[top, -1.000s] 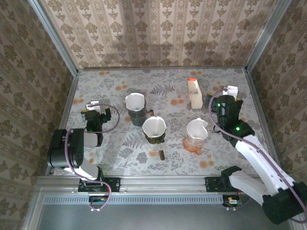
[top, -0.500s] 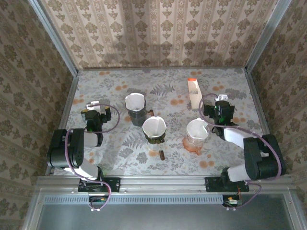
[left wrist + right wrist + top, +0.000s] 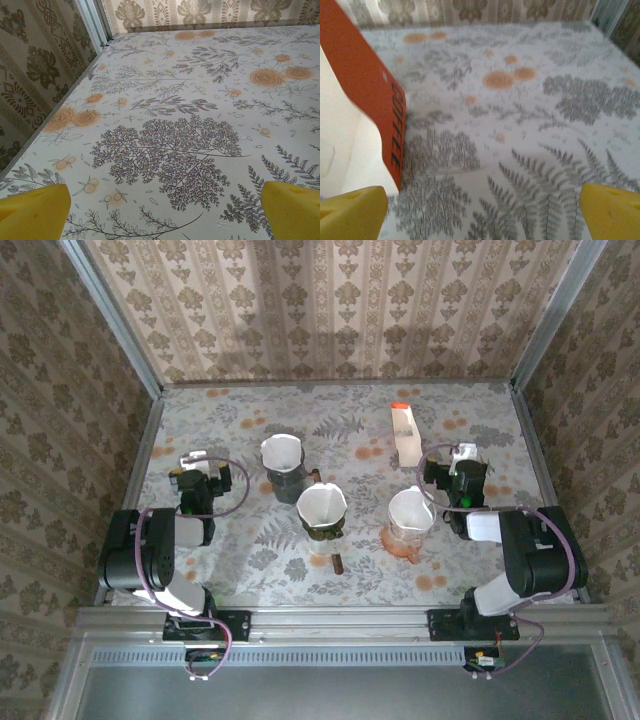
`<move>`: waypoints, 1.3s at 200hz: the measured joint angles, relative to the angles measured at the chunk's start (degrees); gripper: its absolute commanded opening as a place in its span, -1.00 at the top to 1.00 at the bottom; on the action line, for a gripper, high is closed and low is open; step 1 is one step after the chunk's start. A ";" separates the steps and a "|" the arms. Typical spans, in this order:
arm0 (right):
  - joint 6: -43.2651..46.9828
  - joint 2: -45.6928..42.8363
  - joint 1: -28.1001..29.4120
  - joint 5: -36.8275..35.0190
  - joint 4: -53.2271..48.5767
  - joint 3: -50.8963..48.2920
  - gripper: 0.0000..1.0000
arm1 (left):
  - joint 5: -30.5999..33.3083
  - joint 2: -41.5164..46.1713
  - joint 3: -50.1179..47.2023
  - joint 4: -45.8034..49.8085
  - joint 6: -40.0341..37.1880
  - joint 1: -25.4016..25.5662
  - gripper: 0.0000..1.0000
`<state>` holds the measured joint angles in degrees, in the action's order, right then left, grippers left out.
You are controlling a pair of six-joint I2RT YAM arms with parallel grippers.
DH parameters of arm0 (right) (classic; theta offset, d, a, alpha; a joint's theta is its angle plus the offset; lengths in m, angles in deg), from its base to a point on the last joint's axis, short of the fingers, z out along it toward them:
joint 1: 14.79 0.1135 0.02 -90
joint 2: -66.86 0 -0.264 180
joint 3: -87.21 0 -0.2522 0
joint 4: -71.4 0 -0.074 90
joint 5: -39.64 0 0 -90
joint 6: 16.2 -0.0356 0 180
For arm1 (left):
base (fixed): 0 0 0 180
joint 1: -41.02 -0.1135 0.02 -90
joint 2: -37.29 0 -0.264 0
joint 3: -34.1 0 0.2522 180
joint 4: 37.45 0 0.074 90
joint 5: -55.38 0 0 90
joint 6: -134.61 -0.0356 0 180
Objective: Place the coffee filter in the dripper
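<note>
Left tool [image 3: 164, 212] released, nothing between its yellow fingers [image 3: 35, 212], low over bare bench [image 3: 200, 100] on the left side. Right tool [image 3: 482, 212] released too, empty, just beside the coffee box [image 3: 370, 90]. White coffee filter [image 3: 411, 512] sat in the orange dripper [image 3: 402, 543], near the right tool. Rear dripper [image 3: 284, 483] and middle dripper [image 3: 322, 531] also held filters.

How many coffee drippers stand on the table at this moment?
3. A grey dripper stands at the back left. A dark dripper is in the middle, nearer the arms. An orange dripper is to its right. Each holds white paper. None seems hidden.
</note>
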<state>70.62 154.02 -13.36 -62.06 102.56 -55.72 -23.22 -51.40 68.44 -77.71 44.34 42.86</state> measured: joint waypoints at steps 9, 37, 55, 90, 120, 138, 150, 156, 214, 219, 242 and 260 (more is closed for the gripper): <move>0.00 0.39 0.00 0.04 0.85 -0.52 -1.00 | 0.00 0.00 0.00 0.00 0.00 0.00 -1.00; 0.00 0.50 0.00 0.13 2.56 -0.57 -1.00 | 0.00 0.00 0.00 0.00 0.00 0.00 -1.00; -0.02 0.50 0.07 -0.09 3.06 -0.57 -1.00 | 0.00 0.00 0.00 0.00 0.00 0.00 -1.00; -0.22 0.50 1.09 -2.95 4.66 -0.83 -1.00 | 0.00 0.00 0.00 0.00 0.00 0.00 -1.00; -0.26 0.50 1.07 -3.32 4.70 -0.83 -1.00 | 0.00 0.00 0.00 0.00 0.00 0.00 -1.00; -0.44 0.50 1.07 -3.34 4.70 -0.83 -1.00 | 0.00 0.00 0.00 0.00 0.00 0.00 -1.00; -0.44 0.50 1.07 -3.34 4.70 -0.83 -1.00 | 0.00 0.00 0.00 0.00 0.00 0.00 -1.00; -0.46 0.50 1.07 -3.34 4.72 -0.83 -1.00 | 0.00 0.00 0.00 0.00 0.00 0.00 -0.99; -0.44 0.50 1.07 -3.52 5.11 -0.94 -1.00 | 0.00 0.00 0.00 0.00 0.00 0.00 -1.00; -0.44 0.50 1.07 -3.52 5.11 -0.94 -1.00 | 0.00 0.00 0.00 0.00 0.00 0.00 -1.00; -0.44 0.50 1.07 -3.54 5.11 -0.94 -1.00 | 0.26 0.00 0.00 0.00 -0.02 0.33 -1.00; -0.44 0.50 1.07 -3.54 5.11 -0.94 -1.00 | 0.68 0.00 0.00 0.00 -0.48 1.16 -1.00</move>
<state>70.18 154.52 -12.29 -65.61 107.68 -56.66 -22.54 -51.40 68.44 -77.71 43.86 44.02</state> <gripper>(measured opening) 0.999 0.997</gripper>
